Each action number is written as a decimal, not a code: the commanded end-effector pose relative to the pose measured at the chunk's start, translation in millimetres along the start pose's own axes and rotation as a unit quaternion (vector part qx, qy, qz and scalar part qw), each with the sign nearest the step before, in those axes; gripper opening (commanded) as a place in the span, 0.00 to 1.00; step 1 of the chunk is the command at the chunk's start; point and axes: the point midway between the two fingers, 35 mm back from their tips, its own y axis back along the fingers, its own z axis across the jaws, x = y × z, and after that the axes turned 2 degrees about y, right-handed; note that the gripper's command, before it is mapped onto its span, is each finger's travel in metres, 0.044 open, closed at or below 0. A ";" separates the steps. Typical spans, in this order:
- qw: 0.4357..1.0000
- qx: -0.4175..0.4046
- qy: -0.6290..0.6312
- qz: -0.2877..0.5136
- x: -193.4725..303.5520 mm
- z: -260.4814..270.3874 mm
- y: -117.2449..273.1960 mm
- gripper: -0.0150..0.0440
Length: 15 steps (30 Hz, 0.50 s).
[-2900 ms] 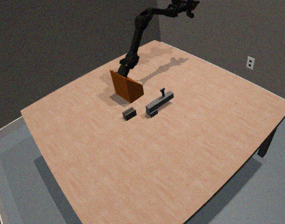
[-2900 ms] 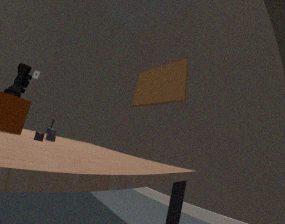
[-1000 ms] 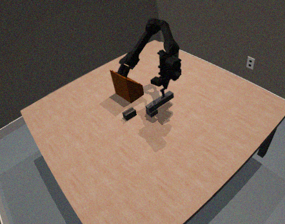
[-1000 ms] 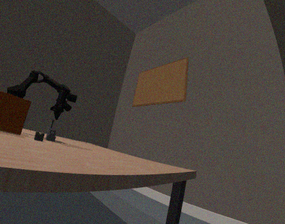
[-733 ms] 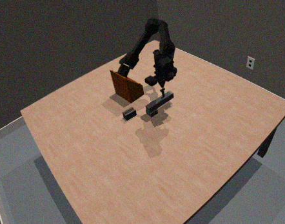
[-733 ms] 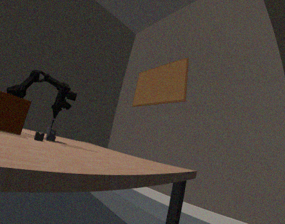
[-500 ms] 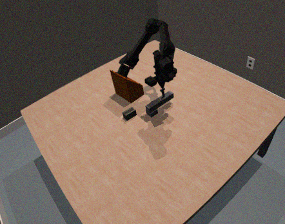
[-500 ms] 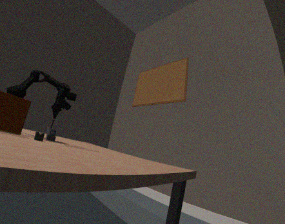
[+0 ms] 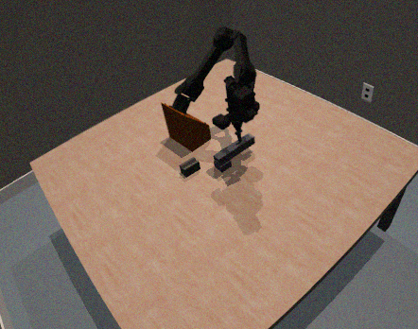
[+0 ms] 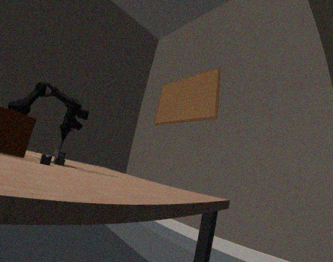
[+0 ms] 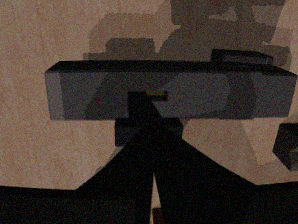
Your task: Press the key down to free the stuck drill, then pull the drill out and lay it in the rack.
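A long grey bar (image 9: 233,151) (image 11: 200,95) is raised over the table on a dark block (image 9: 222,164). A small slot in the bar shows a yellow-green strip (image 11: 156,94) in the wrist view. A dark piece (image 11: 137,104) stands by the slot, mostly hidden by the fingers; another dark block (image 11: 122,132) shows at the bar's side. I cannot tell which of these is the drill or the key. A small grooved dark block (image 9: 190,167) (image 10: 45,159) (image 11: 289,145), apparently the rack, stands apart. My gripper (image 9: 238,135) (image 11: 152,135) is shut and empty, pointing down over the bar; contact is unclear.
An upright orange-brown panel (image 9: 185,128) (image 10: 12,132) stands on the table (image 9: 155,236) between the arm's base and the small grooved block. Shadows of the arm fall across the bar and beyond it.
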 end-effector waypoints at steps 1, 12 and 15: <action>1.000 -0.003 -0.001 0.005 0.3 0.7 -5.1 0.25; 1.000 -0.003 -0.001 0.005 -0.4 1.1 -8.4 0.25; 1.000 -0.003 -0.001 0.005 0.1 1.4 -9.3 0.25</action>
